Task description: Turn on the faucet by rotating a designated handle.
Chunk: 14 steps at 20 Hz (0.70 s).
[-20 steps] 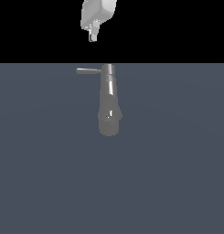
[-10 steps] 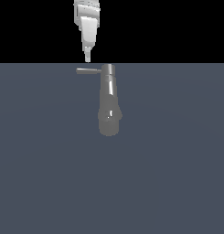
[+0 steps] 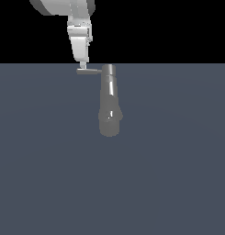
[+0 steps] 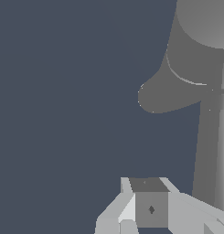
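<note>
There is one faucet [image 3: 109, 108], one handle [image 3: 89, 71] and one arm with a single gripper [image 3: 82, 66]. The faucet lies on the dark grey-blue surface [image 3: 49, 174] near the middle of the exterior view, a shiny grey tapered body with its rounded wide end toward the near side and its short narrow cap at the far edge of the surface. The handle is a thin straight rod that sticks sideways from the cap toward the exterior view's left.

The white arm comes down from the top of the exterior view, left of the faucet, and hangs nearly vertical with its wrist above and the gripper pointing straight down. The fingertips sit right at the outer, free end of the handle, touching it or just above it; which one cannot be settled from these views.

In the wrist view the faucet [image 4: 200, 68] fills the upper corner, with the gripper's [image 4: 150, 205] pale housing at the lower edge. Whether the jaws are parted or closed cannot be told, and nothing is seen clamped between them.
</note>
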Each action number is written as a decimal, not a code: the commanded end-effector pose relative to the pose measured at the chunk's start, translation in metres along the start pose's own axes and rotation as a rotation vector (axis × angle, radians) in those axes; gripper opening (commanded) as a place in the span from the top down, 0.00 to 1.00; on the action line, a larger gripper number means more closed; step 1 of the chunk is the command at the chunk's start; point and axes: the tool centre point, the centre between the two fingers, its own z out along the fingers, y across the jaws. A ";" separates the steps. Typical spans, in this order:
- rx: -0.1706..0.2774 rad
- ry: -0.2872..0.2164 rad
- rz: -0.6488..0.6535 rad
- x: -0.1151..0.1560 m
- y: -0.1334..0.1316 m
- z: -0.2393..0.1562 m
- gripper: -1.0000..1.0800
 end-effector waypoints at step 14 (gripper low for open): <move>-0.003 0.018 0.054 -0.002 -0.006 0.013 1.00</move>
